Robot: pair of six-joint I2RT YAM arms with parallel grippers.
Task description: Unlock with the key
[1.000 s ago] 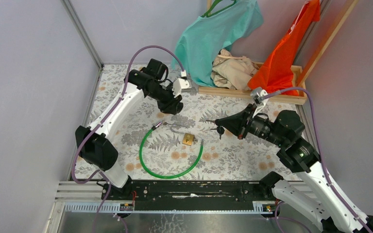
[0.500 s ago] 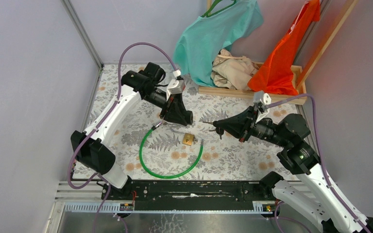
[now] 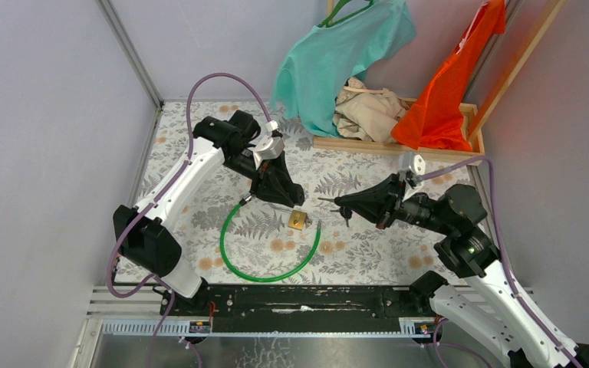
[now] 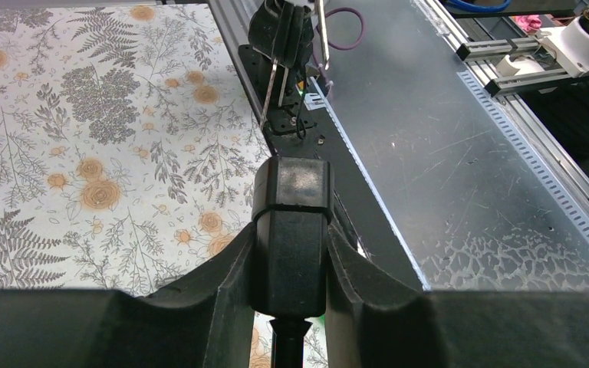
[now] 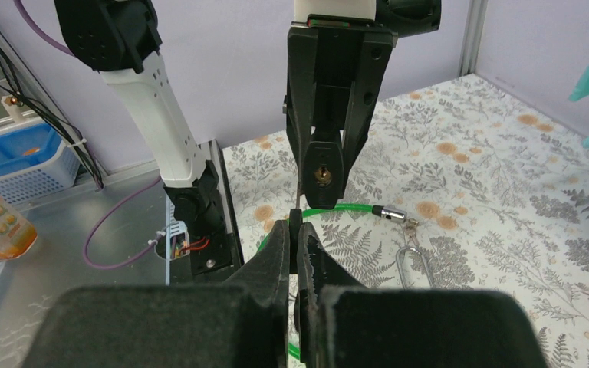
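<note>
My left gripper point(image 3: 285, 193) is shut on a black-cased lock point(image 5: 322, 172), and its brass keyhole faces my right gripper. In the left wrist view that lock point(image 4: 291, 192) fills the gap between the fingers point(image 4: 234, 257). My right gripper point(image 5: 297, 230) is shut on the key point(image 5: 296, 218). The blade points at the keyhole and stops a short way from it. In the top view the key point(image 3: 326, 201) sticks out to the left and a second key point(image 3: 347, 217) dangles below it. A brass padlock point(image 3: 299, 220) lies on the cloth inside a green cable loop point(image 3: 234, 261).
A wooden frame point(image 3: 399, 146) at the back right holds a teal shirt point(image 3: 337, 54), beige cloth point(image 3: 368, 107) and an orange garment point(image 3: 445, 92). Grey walls close both sides. The metal rail point(image 3: 276, 299) runs along the front. A blue basket point(image 5: 23, 161) stands beyond the left arm's base.
My left gripper, still holding the black lock, swung up and rightward. My right gripper stayed nearly in place with the key.
</note>
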